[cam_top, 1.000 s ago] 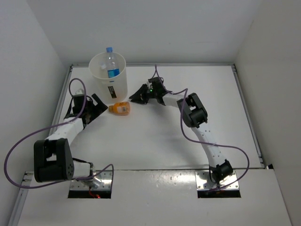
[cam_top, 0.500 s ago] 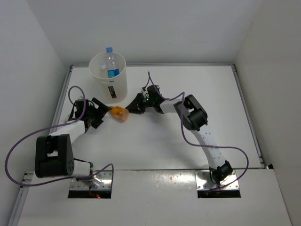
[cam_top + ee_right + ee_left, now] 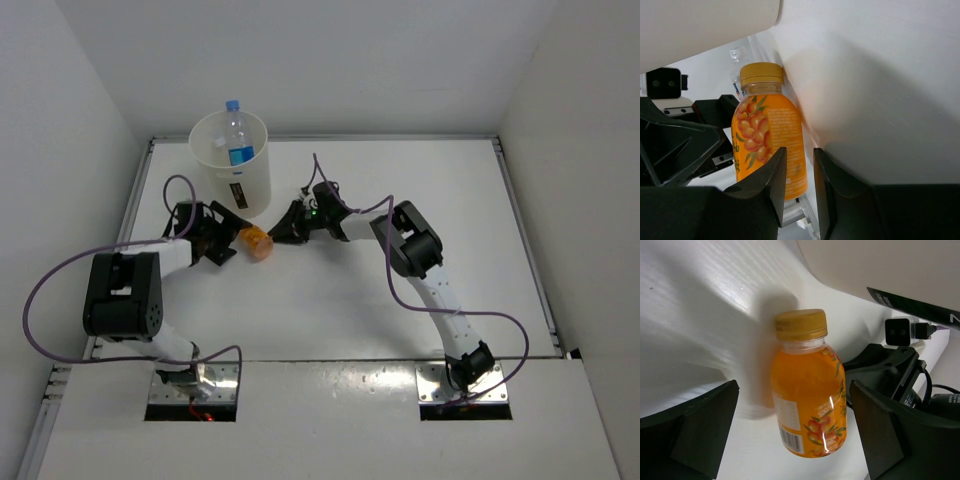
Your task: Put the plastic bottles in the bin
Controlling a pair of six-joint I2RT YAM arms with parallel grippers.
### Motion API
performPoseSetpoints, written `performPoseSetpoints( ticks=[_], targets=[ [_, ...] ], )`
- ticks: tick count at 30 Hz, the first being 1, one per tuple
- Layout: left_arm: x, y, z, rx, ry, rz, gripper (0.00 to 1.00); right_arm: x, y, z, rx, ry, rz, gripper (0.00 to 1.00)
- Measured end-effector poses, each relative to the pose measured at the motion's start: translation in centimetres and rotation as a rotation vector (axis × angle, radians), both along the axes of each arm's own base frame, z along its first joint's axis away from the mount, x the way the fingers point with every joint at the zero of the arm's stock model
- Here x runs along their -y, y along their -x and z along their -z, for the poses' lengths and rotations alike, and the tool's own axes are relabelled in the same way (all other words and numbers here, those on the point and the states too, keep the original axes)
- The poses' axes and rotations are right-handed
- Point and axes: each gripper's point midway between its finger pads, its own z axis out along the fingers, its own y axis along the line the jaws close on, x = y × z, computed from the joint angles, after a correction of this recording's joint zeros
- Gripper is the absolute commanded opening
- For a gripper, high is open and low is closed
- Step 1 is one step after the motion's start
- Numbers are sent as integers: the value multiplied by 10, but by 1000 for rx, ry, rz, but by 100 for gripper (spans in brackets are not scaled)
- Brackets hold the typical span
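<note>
In the view from above, the bin (image 3: pixel 256 178) stands at about 11 o'clock on the worktop (image 3: pixel 330 320). The bottle with the blue cap (image 3: pixel 236 130) is already inside it, upright, close to the rim at 12 o'clock. The orange bottle (image 3: pixel 256 243) is on the worktop at 5 o'clock from the bin, just beside its base. In the wrist views it seems to lie on its side with the yellow cap toward the bin. The left end effector (image 3: pixel 228 238) is at 9 o'clock from this bottle and is fully open. Its wrist camera shows the lower part of the bottle between the two fingers, and they do not touch it. The right end effector (image 3: pixel 285 226) is at 2 o'clock from the bottle, very near. It is almost closed, with only a narrow slit between its fingers (image 3: pixel 771 182), and we see nothing held in it.
</note>
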Motion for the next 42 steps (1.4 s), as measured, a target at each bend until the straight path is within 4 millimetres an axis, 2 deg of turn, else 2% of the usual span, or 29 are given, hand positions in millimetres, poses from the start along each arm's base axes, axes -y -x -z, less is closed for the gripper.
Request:
performPoseSetpoints(
  ticks=[7,12,13,14,15,17,18,23,24,26,27,30,31,34,35,39,42],
  targets=[
    [12,0,8,-25,2,38,100,-4,5,0,-12,21,-22,29],
    [14,-1,5,-28,5,50,98,-8,9,0,-18,30,-39,29],
    [15,-3,3,-23,7,55,91,-9,10,0,-21,31,-42,29],
    [15,-3,2,-21,8,56,91,-10,11,0,-22,32,-44,29],
    [16,-4,2,-16,11,63,80,-11,12,0,-24,33,-48,29],
    [18,-5,3,-16,14,75,76,-12,13,-1,-24,33,-52,29],
    [20,-5,5,-18,17,78,67,-13,14,-1,-24,33,-54,29],
    [26,-8,7,-3,18,104,57,-11,13,0,-20,36,-54,29],
    [27,-9,7,0,19,107,50,-10,12,0,-19,35,-54,29],
    [30,-10,6,8,17,116,41,-8,11,0,-19,34,-53,29],
    [31,-10,6,10,15,120,33,-7,10,0,-19,34,-52,29],
    [33,-9,7,10,11,131,21,-4,9,1,-18,32,-52,29],
    [34,-8,7,8,5,139,11,-3,9,2,-15,29,-53,29],
    [33,-5,6,-8,-40,173,0,4,10,2,-16,29,-45,29],
    [31,-3,5,-14,-66,182,0,7,11,2,-21,31,-44,29],
    [16,-8,-20,19,-197,197,0,19,12,2,-35,43,-32,29],
    [1,-17,-61,127,-325,195,0,32,8,2,-46,55,-11,29]
  ],
)
